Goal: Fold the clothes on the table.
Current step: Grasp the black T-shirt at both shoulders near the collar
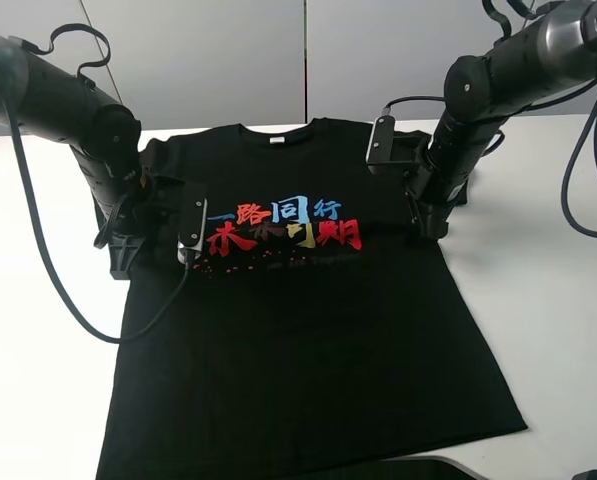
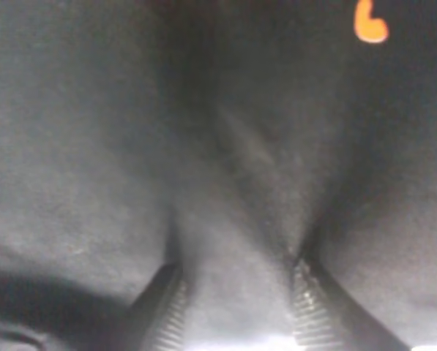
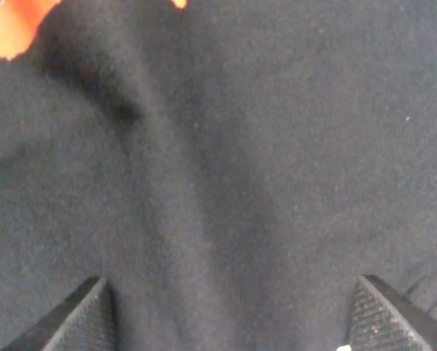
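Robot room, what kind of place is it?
Probably a robot lab, not a home: two black arms with cables, a plain white table, a bare grey wall, and one black T-shirt for folding practice.

High front overview of table; both wrist views close on T-shirt.

Worktop: plain white. One item lying on it: black T-shirt, front up, collar toward the far edge, hem toward the near edge. Red, blue and yellow characters across the chest. Bare white worktop shows on both sides of the shirt.
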Tool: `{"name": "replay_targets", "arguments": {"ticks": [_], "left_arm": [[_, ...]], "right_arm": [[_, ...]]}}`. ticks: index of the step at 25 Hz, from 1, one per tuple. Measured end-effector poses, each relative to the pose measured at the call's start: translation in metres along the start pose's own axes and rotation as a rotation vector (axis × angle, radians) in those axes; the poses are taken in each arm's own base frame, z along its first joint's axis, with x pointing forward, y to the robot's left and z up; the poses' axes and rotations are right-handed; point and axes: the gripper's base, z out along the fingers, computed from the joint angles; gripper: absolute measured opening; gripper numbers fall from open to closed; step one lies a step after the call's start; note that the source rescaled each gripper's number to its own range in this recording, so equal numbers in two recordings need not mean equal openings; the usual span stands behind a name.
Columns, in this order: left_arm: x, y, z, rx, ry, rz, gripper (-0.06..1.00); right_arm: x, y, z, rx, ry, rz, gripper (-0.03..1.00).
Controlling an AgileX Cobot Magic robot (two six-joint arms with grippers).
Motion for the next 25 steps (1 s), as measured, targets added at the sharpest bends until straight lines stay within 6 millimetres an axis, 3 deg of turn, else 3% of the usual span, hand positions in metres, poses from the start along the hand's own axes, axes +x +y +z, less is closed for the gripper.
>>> {"name": "replay_targets", "arguments": {"ticks": [3, 10, 25], "left_arm": [[0.0003, 0.0005, 0.0002, -0.005, 0.004, 0.009, 0.53], [0.0013, 0.0013, 0.0007, -0.014, 0.016, 0.028, 0.53], [0.0055, 0.0017, -0.0074, -0.063, -0.012, 0.013, 0.53]], "right_arm": [[0.0006, 0.0013, 0.0022, -0.016, 0.008, 0.004, 0.63], [-0.0014, 0.0029, 0.0053, -0.027, 0.002, 0.014, 0.05], [-0.0018, 0.0022, 0.0057, -0.020, -0.002, 0.036, 0.02]]}}
